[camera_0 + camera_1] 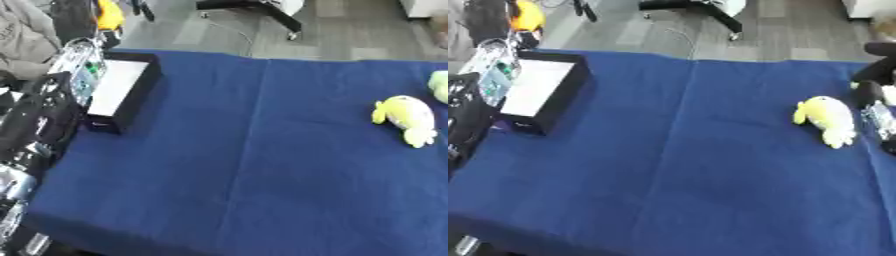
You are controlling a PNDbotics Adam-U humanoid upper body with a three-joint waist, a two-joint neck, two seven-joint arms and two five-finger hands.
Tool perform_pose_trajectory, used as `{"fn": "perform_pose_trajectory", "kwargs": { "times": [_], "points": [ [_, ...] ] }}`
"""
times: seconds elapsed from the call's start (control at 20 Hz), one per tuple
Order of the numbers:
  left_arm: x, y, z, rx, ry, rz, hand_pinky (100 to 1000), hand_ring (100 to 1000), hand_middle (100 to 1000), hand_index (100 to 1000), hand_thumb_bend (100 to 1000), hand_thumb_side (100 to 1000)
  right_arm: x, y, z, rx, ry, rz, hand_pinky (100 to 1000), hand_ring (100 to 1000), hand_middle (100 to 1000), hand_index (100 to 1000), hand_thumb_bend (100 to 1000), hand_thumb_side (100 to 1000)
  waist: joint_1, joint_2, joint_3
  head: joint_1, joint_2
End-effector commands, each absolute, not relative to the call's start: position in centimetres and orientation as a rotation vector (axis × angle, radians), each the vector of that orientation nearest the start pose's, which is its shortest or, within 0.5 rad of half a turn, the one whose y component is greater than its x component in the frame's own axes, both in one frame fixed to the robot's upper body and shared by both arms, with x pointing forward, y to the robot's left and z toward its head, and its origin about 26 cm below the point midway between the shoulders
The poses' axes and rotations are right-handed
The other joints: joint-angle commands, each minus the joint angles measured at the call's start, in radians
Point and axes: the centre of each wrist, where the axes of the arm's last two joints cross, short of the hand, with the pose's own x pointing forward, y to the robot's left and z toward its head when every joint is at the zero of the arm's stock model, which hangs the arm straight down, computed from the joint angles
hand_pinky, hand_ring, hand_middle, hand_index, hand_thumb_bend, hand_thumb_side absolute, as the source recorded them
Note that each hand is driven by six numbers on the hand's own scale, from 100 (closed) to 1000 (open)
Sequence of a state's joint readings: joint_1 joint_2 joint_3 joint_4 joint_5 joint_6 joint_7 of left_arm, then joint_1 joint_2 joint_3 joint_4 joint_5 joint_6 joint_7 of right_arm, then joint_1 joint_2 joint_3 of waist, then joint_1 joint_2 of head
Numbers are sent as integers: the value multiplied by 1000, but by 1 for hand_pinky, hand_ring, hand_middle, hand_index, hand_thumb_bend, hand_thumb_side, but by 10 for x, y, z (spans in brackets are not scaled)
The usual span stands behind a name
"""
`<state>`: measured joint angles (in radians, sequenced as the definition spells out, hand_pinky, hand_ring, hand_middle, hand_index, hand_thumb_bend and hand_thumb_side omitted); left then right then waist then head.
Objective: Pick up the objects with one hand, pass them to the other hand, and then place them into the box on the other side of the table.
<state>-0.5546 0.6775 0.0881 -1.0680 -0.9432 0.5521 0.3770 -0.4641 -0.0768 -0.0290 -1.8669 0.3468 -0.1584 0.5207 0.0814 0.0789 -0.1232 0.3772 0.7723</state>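
- Yellow and soft, one plush toy [407, 118] lies on the blue-clothed tabletop [245, 165], right side, well apart from the one black box [118, 90] with its white inside at far left.
- A second pale-green thing [440, 85] is cut off at the right edge.
- The left hand [35, 120] and right hand [877, 100] show only partly; their fingers I cannot tell.

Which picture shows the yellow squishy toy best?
The left eye view: the yellow toy lies whole on the blue cloth, nothing crowding it. The right eye view shows it whole too, but dark robot parts sit close beside it.
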Motion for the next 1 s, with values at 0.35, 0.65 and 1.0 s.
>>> {"fn": "perform_pose_trajectory", "kwargs": {
  "times": [0.35,0.65,1.0],
  "points": [
    [386,473,93,1750,-467,-443,816,714,710,807,634,205,334,-211,209,-108,-2264,995,755,571,589,856,100,492,8,-26,-10,-27,-2],
    [389,481,77,1535,-390,-444,951,917,934,1000,680,759,335,-211,209,-108,-2258,995,754,566,585,853,100,483,8,-29,-14,-35,-2],
    [415,479,161,1614,-672,-379,853,816,825,931,377,568,335,-215,207,-127,-2246,982,753,563,581,850,100,478,4,-26,-7,-76,-2]
  ]
}}
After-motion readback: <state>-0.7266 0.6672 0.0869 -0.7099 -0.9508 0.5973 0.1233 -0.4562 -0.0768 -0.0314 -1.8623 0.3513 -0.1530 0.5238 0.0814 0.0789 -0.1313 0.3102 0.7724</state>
